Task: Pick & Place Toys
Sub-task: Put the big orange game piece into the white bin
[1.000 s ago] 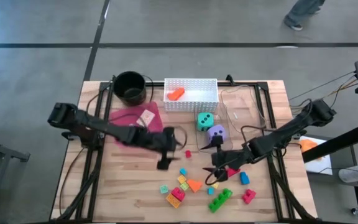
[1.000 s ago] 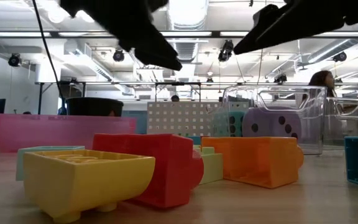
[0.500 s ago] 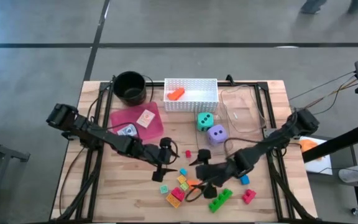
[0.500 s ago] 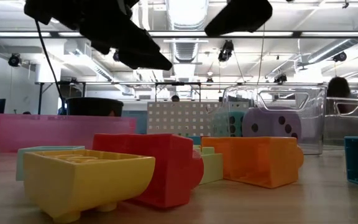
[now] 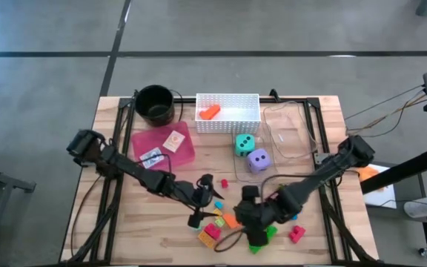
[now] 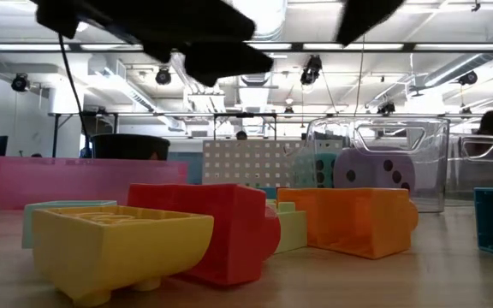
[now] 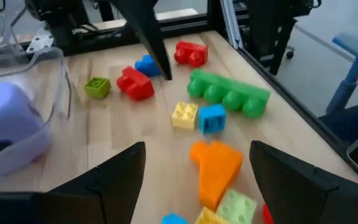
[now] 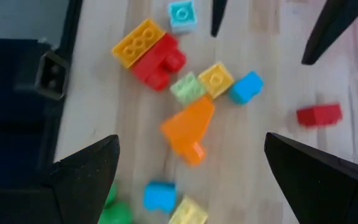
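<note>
Blocks crowd the table's near edge [image 5: 147, 252]. I see both grippers, left [image 5: 202, 202] and right [image 5: 252, 222], open and empty above the orange block [image 5: 231, 220].

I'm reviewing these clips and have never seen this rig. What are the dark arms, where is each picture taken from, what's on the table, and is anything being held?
Two robot arms work at a wooden table. One picture looks straight down, one sits at table height, and two ride on the wrists. The left gripper and right gripper both hang open over a cluster of small plastic blocks, holding nothing. Farther back lie a teal die, a purple die, a pink tray, a white basket and a black bucket.
</note>
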You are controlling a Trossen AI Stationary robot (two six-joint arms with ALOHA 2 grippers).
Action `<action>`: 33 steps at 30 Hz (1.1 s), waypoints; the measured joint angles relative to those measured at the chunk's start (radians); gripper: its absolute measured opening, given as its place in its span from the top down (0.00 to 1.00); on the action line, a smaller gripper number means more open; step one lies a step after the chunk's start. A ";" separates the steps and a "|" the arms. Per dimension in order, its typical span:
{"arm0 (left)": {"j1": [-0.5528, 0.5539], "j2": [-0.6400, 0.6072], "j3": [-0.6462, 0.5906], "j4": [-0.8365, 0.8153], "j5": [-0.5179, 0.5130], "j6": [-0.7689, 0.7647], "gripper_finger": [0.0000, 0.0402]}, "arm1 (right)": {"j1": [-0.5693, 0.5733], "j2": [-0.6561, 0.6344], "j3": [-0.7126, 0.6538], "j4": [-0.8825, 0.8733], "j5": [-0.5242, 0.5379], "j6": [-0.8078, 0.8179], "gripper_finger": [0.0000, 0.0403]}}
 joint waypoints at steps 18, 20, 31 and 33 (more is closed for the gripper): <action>-0.010 0.369 0.366 -0.232 0.119 0.026 0.28 | 0.090 -0.202 -0.359 0.207 0.056 0.173 0.01; -0.010 0.393 0.397 -0.249 0.120 0.040 0.28 | 0.095 -0.219 -0.386 0.242 0.046 0.173 0.01; 0.004 0.391 0.425 -0.399 0.116 0.041 0.28 | 0.096 -0.319 -0.450 0.266 0.054 0.169 0.01; 0.012 0.397 0.425 -0.397 0.114 0.037 0.28 | 0.096 -0.326 -0.450 0.268 0.059 0.167 0.01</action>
